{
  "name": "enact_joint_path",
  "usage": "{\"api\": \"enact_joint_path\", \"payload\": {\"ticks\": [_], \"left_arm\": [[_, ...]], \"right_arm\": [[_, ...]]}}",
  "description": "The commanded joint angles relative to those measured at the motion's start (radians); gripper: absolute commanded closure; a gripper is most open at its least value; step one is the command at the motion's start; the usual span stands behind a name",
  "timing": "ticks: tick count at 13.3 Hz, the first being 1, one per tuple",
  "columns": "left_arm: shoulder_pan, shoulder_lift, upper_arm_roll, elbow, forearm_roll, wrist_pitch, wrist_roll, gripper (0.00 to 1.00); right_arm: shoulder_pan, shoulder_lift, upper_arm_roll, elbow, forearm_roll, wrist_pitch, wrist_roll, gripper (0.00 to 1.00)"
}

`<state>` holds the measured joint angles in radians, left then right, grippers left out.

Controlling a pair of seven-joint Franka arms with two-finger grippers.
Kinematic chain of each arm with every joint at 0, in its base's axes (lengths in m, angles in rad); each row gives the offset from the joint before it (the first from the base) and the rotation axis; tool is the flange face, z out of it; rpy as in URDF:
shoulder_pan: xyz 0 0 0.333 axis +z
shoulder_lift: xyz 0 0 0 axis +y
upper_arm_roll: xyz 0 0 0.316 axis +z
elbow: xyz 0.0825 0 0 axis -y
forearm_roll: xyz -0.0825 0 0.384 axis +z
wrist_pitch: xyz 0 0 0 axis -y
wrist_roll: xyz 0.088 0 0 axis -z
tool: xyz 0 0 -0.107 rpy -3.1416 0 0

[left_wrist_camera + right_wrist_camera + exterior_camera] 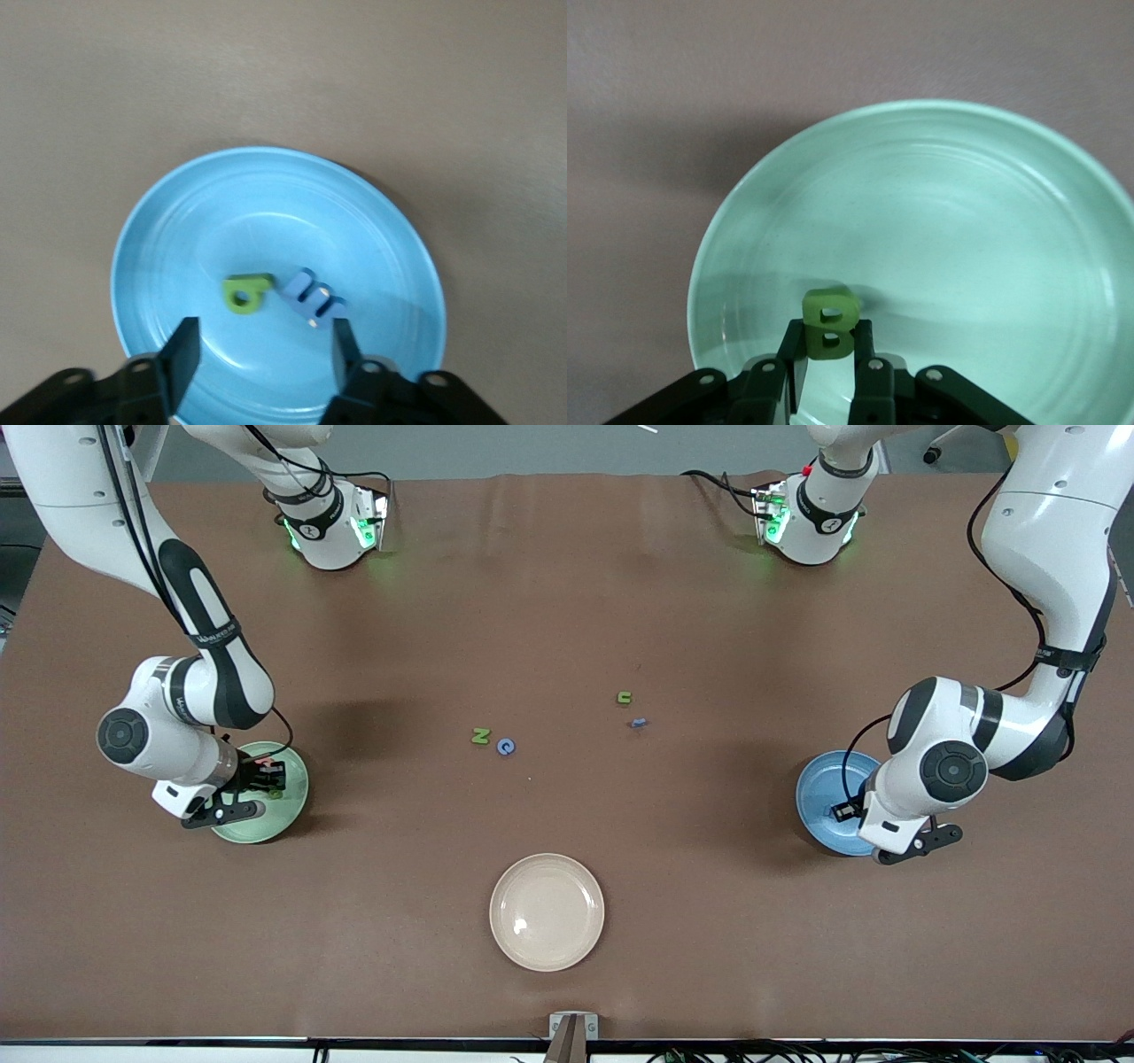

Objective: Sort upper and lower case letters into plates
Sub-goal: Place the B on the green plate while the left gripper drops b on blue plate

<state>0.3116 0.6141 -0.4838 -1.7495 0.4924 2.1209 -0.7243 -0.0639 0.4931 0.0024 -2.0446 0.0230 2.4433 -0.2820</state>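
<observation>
Nearest the front camera sits a round, shallow, cream-coloured plastic plate [547,911], resting on the brown table covering [567,602] with nothing on it. Every other place is given from this cream plate.

Farther from the camera than the cream plate, near the table's middle, lie four tiny flat toy letters. A green letter N [480,735] and a blue ring-shaped letter sit just beside each other. A small green letter [625,698] and a small blue letter [638,723] sit close together, slightly toward the left arm's end; their shapes are too small to read.

Toward the right arm's end from the cream plate is a round, shallow, pale green plastic plate [266,824] [939,204]. The right gripper [266,775] [830,350] hangs low over it, its fingers clamped on a green letter B [831,323], held upright just above the plate's floor. A reddish letter [263,762] shows beside the gripper, partly hidden.

Toward the left arm's end from the cream plate is a round, shallow, blue plastic plate [819,793] [266,195]. The left gripper [846,810] [264,350] hovers over it, fingers spread apart and empty. On the blue plate's floor lie a small green letter with a round hole [246,293] and a small blue letter [312,298], just beside each other.
</observation>
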Motion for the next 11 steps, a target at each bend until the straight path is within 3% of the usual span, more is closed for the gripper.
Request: {"api": "enact_joint_path", "payload": {"ticks": [1,3,4,5,6,7,11], "left_arm": [[0.003,-0.06,-0.058,-0.042,0.009,-0.059,-0.015,0.0],[0.003,-0.06,-0.113,-0.042,0.006,-0.093,-0.059,0.0],[0.003,-0.059,-0.151,-0.042,0.006,-0.105,-0.116,0.0],[0.003,-0.054,-0.195,-0.044,0.005,-0.107,-0.171,0.0],[-0.006,-0.044,-0.232,-0.042,-0.003,-0.107,-0.228,0.0],[-0.017,-0.03,-0.261,-0.042,-0.006,-0.104,-0.278,0.01],[-0.109,0.015,-0.314,-0.039,-0.006,-0.088,-0.428,0.03]], "right_arm": [[-0.011,-0.002,0.014,-0.022,-0.006,0.026,-0.013,0.89],[-0.01,-0.002,0.014,-0.023,-0.006,0.026,-0.013,0.86],[-0.008,-0.002,0.014,-0.023,-0.006,0.023,-0.011,0.74],[-0.005,-0.004,0.014,-0.02,-0.006,0.019,-0.009,0.35],[-0.005,-0.011,0.014,-0.019,-0.005,0.01,-0.008,0.1],[-0.004,-0.025,0.016,-0.016,-0.006,-0.01,0.0,0.01],[0.022,-0.145,0.021,0.047,-0.005,-0.226,0.047,0.01]]}}
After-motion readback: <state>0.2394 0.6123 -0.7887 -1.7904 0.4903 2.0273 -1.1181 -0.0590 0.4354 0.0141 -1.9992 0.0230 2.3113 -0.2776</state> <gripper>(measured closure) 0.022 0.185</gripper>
